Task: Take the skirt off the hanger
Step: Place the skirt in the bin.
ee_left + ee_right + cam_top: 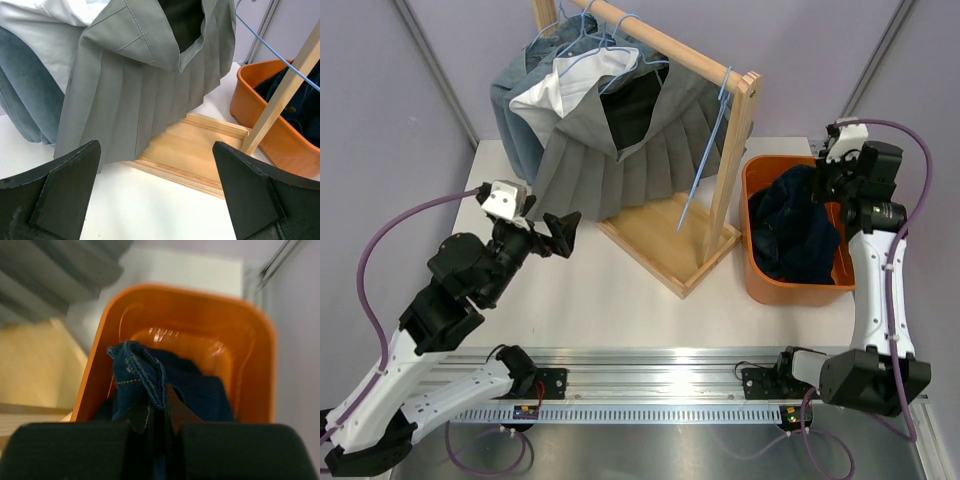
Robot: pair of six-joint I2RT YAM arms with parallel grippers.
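Note:
A grey pleated skirt [620, 165] [140, 100] hangs from a hanger on the wooden rack [670, 45], beside a white garment [560, 90] and a blue-grey one [515, 110]. My left gripper [558, 235] [155, 145] is open just in front of the grey skirt's hem, high over the table, with nothing between its fingers. An empty blue wire hanger [705, 150] [270, 45] dangles at the rail's right end. My right gripper [832, 185] [162, 395] is shut on a fold of a dark blue denim skirt [795, 235] [135, 370] that lies in the orange bin [760, 285] [200, 295].
The rack's wooden base [665, 250] [195, 150] sits mid-table between the two arms. The right upright [735, 150] stands close to the bin's left wall. The bin fills the table's right side.

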